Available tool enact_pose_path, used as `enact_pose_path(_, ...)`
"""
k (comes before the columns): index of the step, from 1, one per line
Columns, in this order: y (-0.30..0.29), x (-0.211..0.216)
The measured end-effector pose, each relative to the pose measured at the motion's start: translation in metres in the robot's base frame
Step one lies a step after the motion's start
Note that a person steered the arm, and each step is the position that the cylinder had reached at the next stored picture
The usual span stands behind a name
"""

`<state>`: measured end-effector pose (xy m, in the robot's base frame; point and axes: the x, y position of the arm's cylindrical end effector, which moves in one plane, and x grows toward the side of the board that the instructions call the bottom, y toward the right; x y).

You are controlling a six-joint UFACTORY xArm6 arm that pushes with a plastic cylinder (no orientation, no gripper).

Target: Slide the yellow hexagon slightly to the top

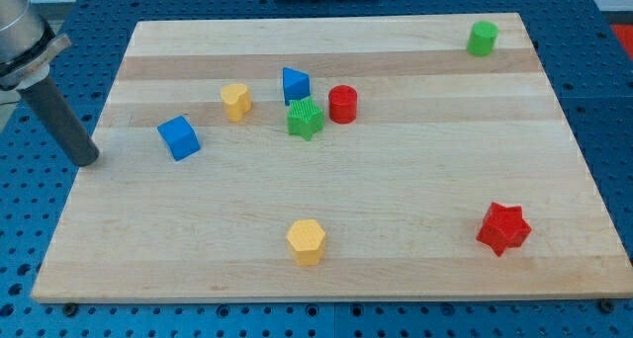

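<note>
Near board's bottom edge, centre: yellow hexagon (pixel 307 241) stood alone, apart from other blocks. Likely light, rigid, slid easily on smooth wood. No gripper on arm; my tip (pixel 89 160) at board's left edge, near blue cube (pixel 179 137), touched nothing. Best contact: hexagon's bottom face, centred, to avoid spinning it.
</note>
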<state>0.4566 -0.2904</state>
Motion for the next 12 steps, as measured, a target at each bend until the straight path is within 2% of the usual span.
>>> enact_pose_path(1, 0.042, 0.003)
enact_pose_path(2, 0.064, -0.022)
enact_pose_path(3, 0.106, -0.016)
enact_pose_path(4, 0.084, -0.011)
enact_pose_path(5, 0.073, 0.06)
enact_pose_path(6, 0.101, 0.16)
enact_pose_path(9, 0.134, 0.162)
enact_pose_path(10, 0.209, 0.162)
enact_pose_path(11, 0.241, 0.162)
enact_pose_path(12, 0.249, 0.14)
